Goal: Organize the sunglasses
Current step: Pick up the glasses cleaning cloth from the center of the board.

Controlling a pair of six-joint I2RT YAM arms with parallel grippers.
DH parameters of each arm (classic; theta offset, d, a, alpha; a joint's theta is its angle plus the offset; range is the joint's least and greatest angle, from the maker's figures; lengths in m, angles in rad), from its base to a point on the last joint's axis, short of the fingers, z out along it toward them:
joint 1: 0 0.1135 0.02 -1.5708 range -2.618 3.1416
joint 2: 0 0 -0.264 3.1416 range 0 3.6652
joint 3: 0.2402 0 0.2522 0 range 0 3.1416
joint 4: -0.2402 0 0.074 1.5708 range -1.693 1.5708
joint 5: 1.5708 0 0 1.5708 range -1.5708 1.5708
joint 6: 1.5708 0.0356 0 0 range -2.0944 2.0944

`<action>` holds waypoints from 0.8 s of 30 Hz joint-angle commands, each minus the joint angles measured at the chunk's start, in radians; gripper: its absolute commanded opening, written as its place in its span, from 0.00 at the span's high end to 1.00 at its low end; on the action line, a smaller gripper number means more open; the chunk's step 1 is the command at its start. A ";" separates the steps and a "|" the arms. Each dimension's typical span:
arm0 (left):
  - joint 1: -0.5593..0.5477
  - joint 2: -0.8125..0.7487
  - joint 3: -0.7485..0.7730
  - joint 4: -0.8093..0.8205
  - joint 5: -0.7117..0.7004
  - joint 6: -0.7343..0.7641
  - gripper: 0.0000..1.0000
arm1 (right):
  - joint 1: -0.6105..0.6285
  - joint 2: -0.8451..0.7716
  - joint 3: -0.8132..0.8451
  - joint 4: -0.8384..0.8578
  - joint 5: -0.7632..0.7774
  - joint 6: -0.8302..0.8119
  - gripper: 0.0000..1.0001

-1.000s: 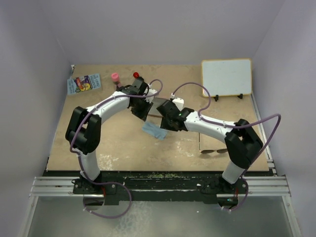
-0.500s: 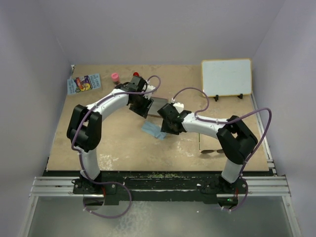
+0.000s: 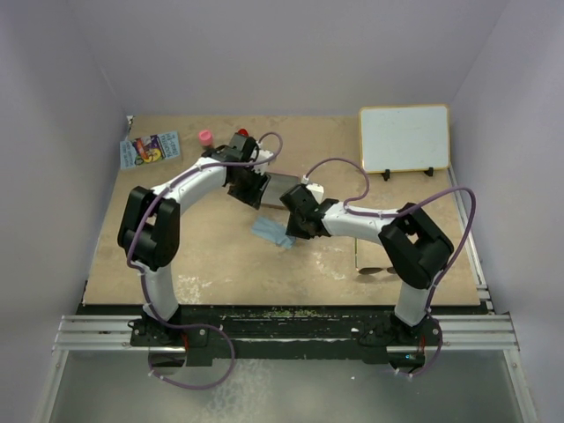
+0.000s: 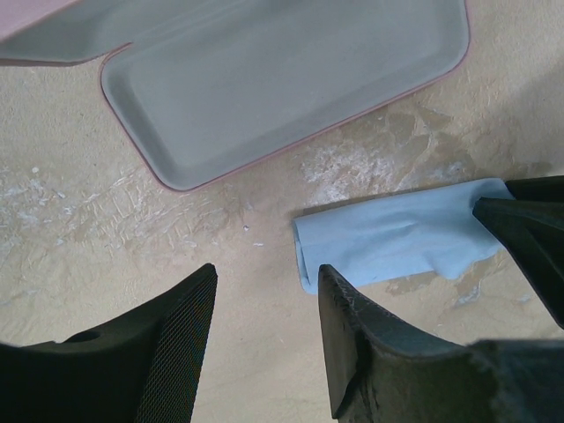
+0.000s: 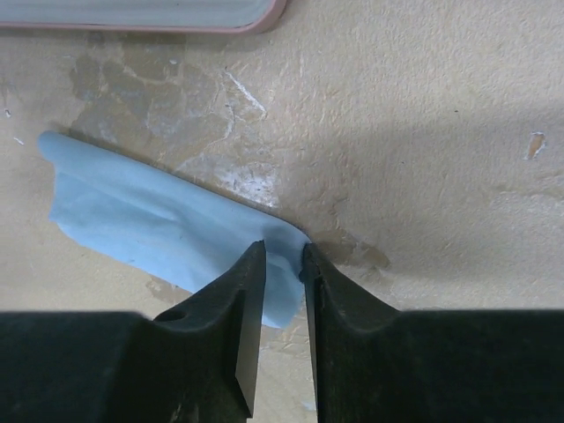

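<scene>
The sunglasses (image 3: 374,270) lie on the table by the right arm's base, partly hidden by the arm. The pink case (image 3: 284,187) lies open at mid table and shows its grey inside in the left wrist view (image 4: 282,79). A light-blue cloth (image 3: 273,233) lies just in front of the case. My right gripper (image 5: 283,251) is down on the cloth (image 5: 159,225), with its jaws pinched on the cloth's right corner. My left gripper (image 4: 266,273) is open and empty, above bare table beside the cloth's left end (image 4: 397,238) and near the case.
A whiteboard (image 3: 404,138) stands at the back right. A pink bottle (image 3: 205,137), a small red object (image 3: 242,134) and a colourful packet (image 3: 150,148) sit at the back left. The right gripper's finger (image 4: 529,229) shows at the right of the left wrist view.
My right gripper has moved down onto the cloth, and its elbow has swung left. My left gripper has drawn back a little toward the far side.
</scene>
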 commanded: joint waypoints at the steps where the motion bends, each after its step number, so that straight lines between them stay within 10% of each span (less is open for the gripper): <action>1: 0.011 -0.027 0.001 0.015 0.031 -0.016 0.46 | -0.003 0.016 -0.014 -0.001 -0.025 -0.007 0.77; 4: 0.012 -0.023 -0.004 0.017 0.046 -0.016 0.46 | -0.003 0.025 -0.007 -0.021 -0.010 0.002 1.00; 24: 0.010 0.085 -0.025 0.051 0.062 -0.030 0.45 | -0.003 0.027 0.010 -0.044 0.022 0.009 1.00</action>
